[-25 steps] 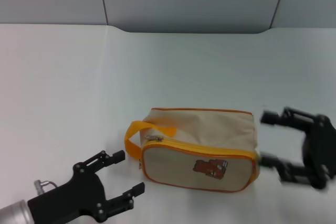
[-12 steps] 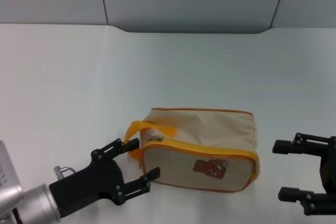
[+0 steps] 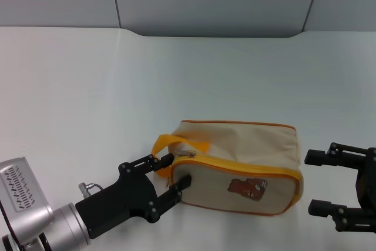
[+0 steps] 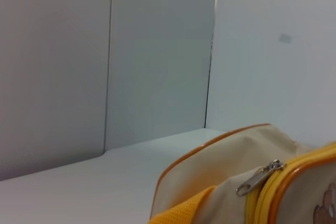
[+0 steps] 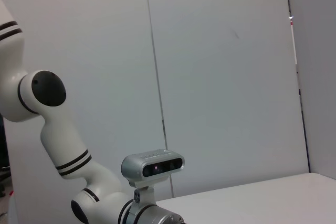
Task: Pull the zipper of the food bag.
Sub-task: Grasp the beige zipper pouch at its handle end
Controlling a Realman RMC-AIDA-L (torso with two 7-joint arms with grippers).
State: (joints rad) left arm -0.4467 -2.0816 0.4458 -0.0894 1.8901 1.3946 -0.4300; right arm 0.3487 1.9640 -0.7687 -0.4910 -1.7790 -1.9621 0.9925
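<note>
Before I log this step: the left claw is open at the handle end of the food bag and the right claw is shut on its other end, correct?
Not quite. In the head view the right claw is open and clear of the food bag, gripping nothing. The left claw is open at the handle end, near the zipper, as you said.

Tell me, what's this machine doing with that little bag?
It's setting up to unzip the food bag, which lies on the white table. The left tool is open at the bag's handle end, its fingers on either side of the spot where the zipper has its small silver pull tab, but not closed on it. The right tool is open too, just off the bag's other end, touching nothing.
</note>
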